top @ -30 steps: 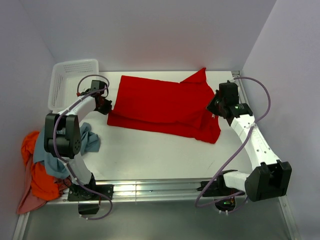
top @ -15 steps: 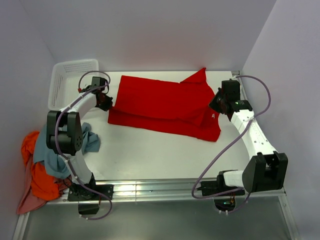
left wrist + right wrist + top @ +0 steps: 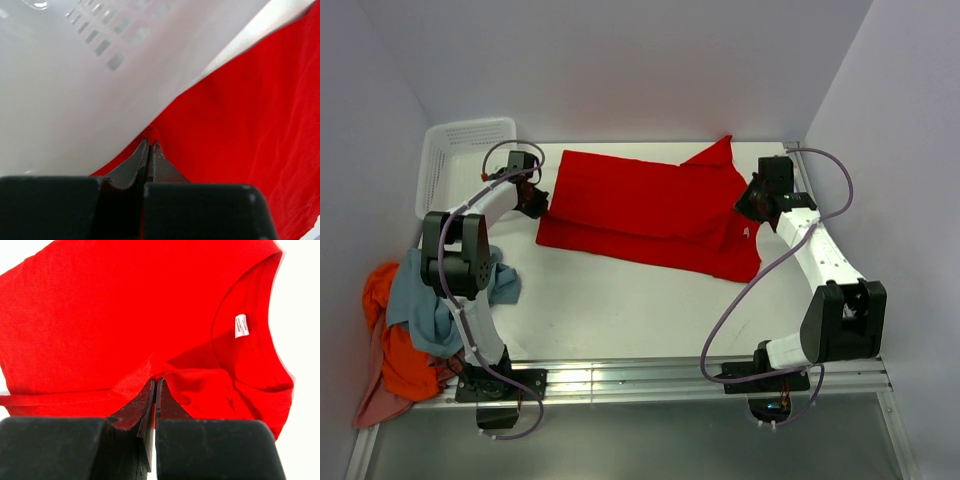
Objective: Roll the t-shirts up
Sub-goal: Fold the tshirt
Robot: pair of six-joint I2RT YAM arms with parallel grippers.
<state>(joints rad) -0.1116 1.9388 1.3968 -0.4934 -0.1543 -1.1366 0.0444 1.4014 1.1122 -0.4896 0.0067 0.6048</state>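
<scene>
A bright red t-shirt [image 3: 650, 210] lies folded lengthwise across the far half of the white table, its neck with a white label [image 3: 241, 326] toward the right. My left gripper [image 3: 538, 200] is shut on the shirt's left edge [image 3: 150, 134]. At the right edge of the cloth, my right gripper [image 3: 748, 212] is shut on a pinched fold [image 3: 155, 371]. More t-shirts, a grey-blue one [image 3: 430, 300] and an orange one [image 3: 395, 350], hang in a heap over the table's left side.
A white perforated basket [image 3: 460, 160] stands at the far left corner, right beside the left gripper [image 3: 150, 142]. Grey walls close in the table at the back and both sides. A metal rail [image 3: 620, 378] runs along the near edge.
Both grippers have moved away from me toward the back wall, each still pinching its end of the red shirt. The folded cloth has shifted slightly with them.
</scene>
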